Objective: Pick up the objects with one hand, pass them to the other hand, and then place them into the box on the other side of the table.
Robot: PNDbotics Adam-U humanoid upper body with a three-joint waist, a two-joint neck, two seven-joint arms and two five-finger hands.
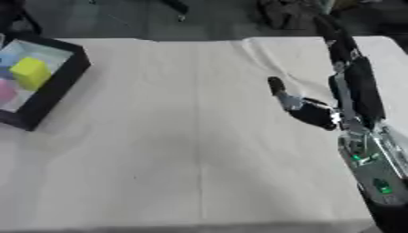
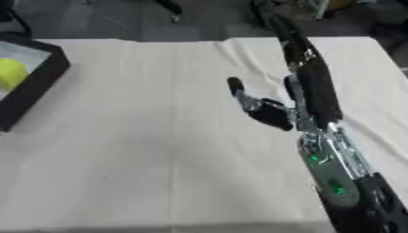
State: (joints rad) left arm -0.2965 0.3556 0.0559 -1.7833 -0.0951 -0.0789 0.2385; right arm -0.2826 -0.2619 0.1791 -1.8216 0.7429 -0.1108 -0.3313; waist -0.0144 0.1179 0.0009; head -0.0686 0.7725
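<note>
My right hand reaches in from the lower right, held above the right half of the table. Its fingers stretch straight toward the far edge and its thumb sticks out to the left. The hand is open with nothing in it. A black box stands at the table's far left. Inside it lie a yellow block, a pink thing and a pale blue thing. My left hand shows in neither view.
A white cloth covers the table, with a fold running near the far right corner. The silver forearm with green lights fills the lower right. Dark floor and dark shapes lie beyond the far edge.
</note>
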